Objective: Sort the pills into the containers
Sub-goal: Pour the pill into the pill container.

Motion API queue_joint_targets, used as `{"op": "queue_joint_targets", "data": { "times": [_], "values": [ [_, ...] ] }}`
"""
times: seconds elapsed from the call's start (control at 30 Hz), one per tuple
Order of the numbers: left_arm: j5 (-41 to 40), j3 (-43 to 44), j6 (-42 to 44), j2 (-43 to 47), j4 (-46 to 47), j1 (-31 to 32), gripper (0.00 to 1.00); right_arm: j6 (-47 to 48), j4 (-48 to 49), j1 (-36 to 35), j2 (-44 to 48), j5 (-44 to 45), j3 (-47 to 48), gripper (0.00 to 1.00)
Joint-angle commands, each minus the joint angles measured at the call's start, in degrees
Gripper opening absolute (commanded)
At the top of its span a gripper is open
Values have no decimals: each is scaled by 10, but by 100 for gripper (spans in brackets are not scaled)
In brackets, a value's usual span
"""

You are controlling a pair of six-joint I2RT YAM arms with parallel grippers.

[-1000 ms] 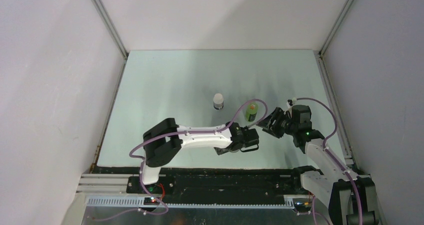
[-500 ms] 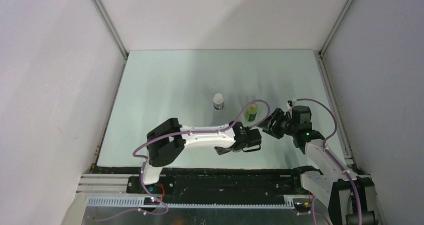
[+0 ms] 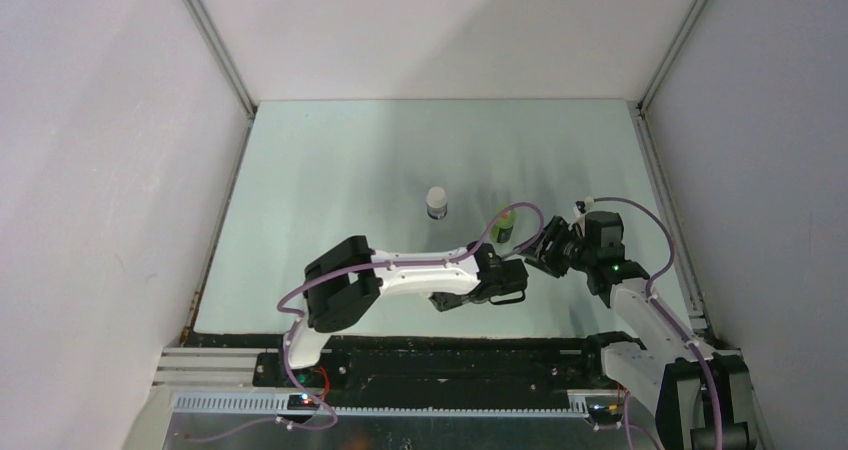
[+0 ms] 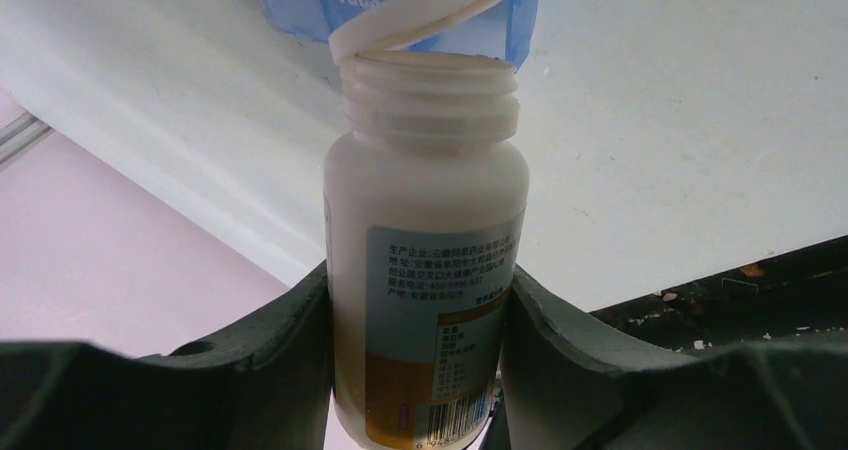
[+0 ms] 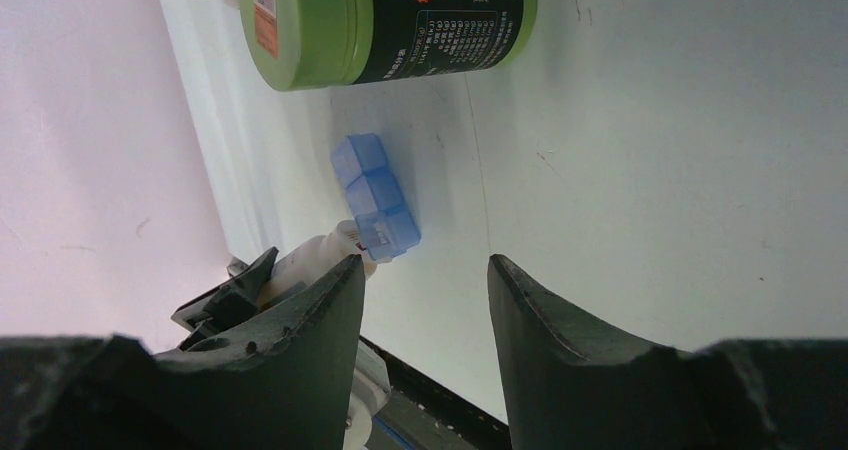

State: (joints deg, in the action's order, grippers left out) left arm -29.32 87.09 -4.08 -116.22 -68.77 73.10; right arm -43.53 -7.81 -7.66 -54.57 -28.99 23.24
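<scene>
My left gripper [image 4: 420, 270] is shut on a white labelled pill bottle [image 4: 425, 200]. The bottle's cap [image 4: 420, 15] is flipped open, and its mouth is right up against the containers, a translucent blue pill box [image 4: 295, 5] marked "Tues". In the right wrist view the pill box [image 5: 375, 198] lies on the table with the bottle [image 5: 315, 255] at its near end. My right gripper [image 5: 425, 260] stands open and empty, just short of the box. From above, the left gripper [image 3: 505, 278] and right gripper [image 3: 548, 250] are close together. No pills show.
A green round bottle [image 3: 504, 226] stands just behind the two grippers, partly behind a purple cable. A small white-capped bottle [image 3: 436, 204] stands further left. The table's dark front edge [image 4: 740, 290] is close in front of the left gripper. White walls enclose the table.
The left arm has moved slightly right with the bottle, closer to the right gripper. The right gripper has hardly moved.
</scene>
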Motion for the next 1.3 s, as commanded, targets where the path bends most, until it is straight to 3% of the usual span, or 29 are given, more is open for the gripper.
{"op": "queue_joint_targets", "data": {
  "times": [0.0,0.73,1.27],
  "values": [
    [0,37,-8,-8,-35,5,0,-2,12,4,0,-7,-3,53],
    [1,63,37,-29,-69,3,0,3,12,9,1,-8,-3,52],
    [-51,110,37,-47,-92,-14,0,10,4,10,2,-2,-3,52]
  ]
}}
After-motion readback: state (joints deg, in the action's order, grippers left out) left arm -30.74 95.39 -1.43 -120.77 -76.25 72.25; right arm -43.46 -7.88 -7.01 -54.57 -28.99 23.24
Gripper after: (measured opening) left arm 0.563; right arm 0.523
